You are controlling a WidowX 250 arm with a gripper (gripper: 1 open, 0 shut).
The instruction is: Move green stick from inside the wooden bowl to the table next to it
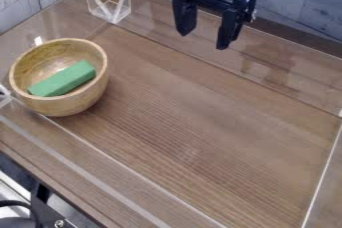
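Observation:
The green stick (63,79) lies flat inside the wooden bowl (59,97), slanting from lower left to upper right. The bowl sits at the left side of the table (201,122), close to the near-left acrylic wall. My gripper (206,27) hangs over the far middle of the table, well to the right of and behind the bowl. Its black fingers (229,31) point down and stand apart with nothing between them.
Clear acrylic walls (174,208) edge the tabletop on all sides. A small clear bracket (107,5) stands at the far-left corner. Dark equipment shows below the near-left table edge.

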